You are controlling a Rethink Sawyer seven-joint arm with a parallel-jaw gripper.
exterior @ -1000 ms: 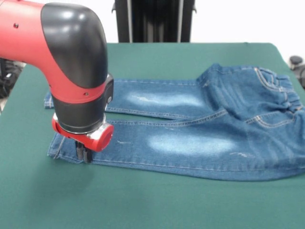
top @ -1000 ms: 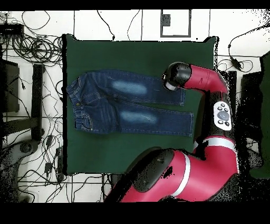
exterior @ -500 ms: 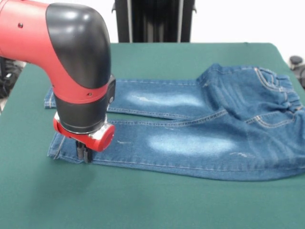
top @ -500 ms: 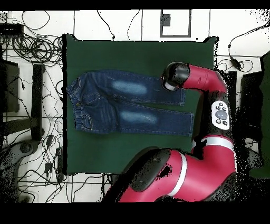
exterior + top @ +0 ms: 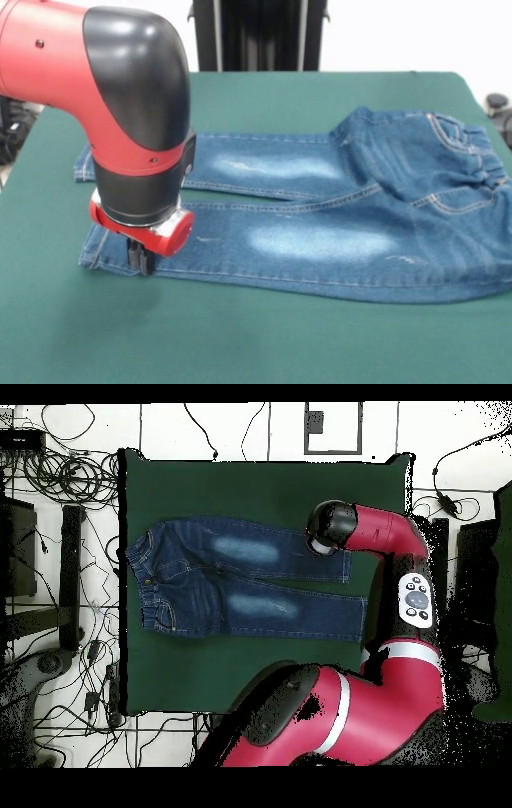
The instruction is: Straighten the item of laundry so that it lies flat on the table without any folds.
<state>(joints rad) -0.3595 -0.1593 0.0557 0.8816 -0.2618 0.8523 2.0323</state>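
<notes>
The blue jeans (image 5: 320, 232) are spread across the green bench (image 5: 264, 336), legs nearly straight. The pincer (image 5: 141, 260) is seen clenched on the near leg's hem; it has barely shifted over the last second, so flattening appears almost finished.

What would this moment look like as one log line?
gripper: down on jeans leg hem | jeans: spread on table | fingers: unclear

The jeans (image 5: 320, 232) are woven blue denim, matt and slightly rough, with faded whitish patches and tan stitching. The table (image 5: 264, 336) wears a dark green, felt-like matt cloth. The arm (image 5: 120, 104) has smooth, glossy red and black plastic shells.
</notes>
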